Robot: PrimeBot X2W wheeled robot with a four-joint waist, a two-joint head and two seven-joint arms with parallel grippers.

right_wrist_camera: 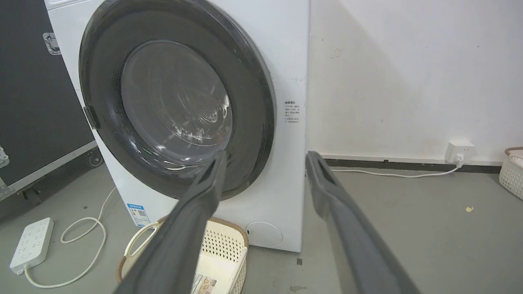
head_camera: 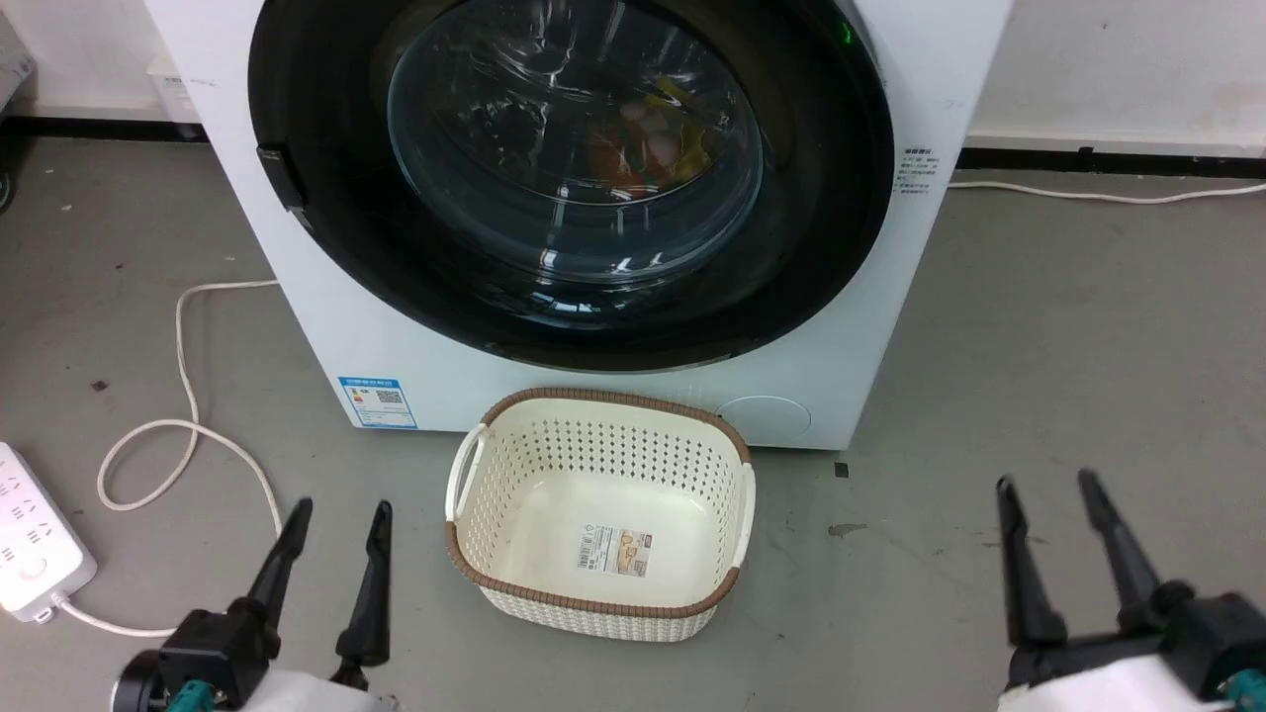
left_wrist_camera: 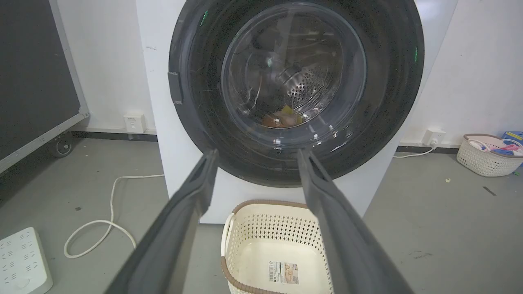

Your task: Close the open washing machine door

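The washing machine point(head_camera: 860, 326) is a white box standing straight ahead on the grey floor. Its round glossy black washing machine door point(head_camera: 574, 148) lies flat against the front, and coloured laundry shows through the glass bowl. In the left wrist view the door point(left_wrist_camera: 292, 77) fills the machine's face, its latch tab on the left rim. My left gripper point(head_camera: 341, 509) hovers open at the lower left, well short of the machine. My right gripper point(head_camera: 1046, 482) is open at the lower right, also clear of it. Neither holds anything.
A cream perforated basket point(head_camera: 613, 398) sits on the floor right in front of the machine, between my arms. A white power strip point(head_camera: 30, 544) and looped cable point(head_camera: 183, 396) lie at the left. A second basket point(left_wrist_camera: 486, 157) stands by the right wall, and a black wheeled case point(left_wrist_camera: 36, 81) at the left.
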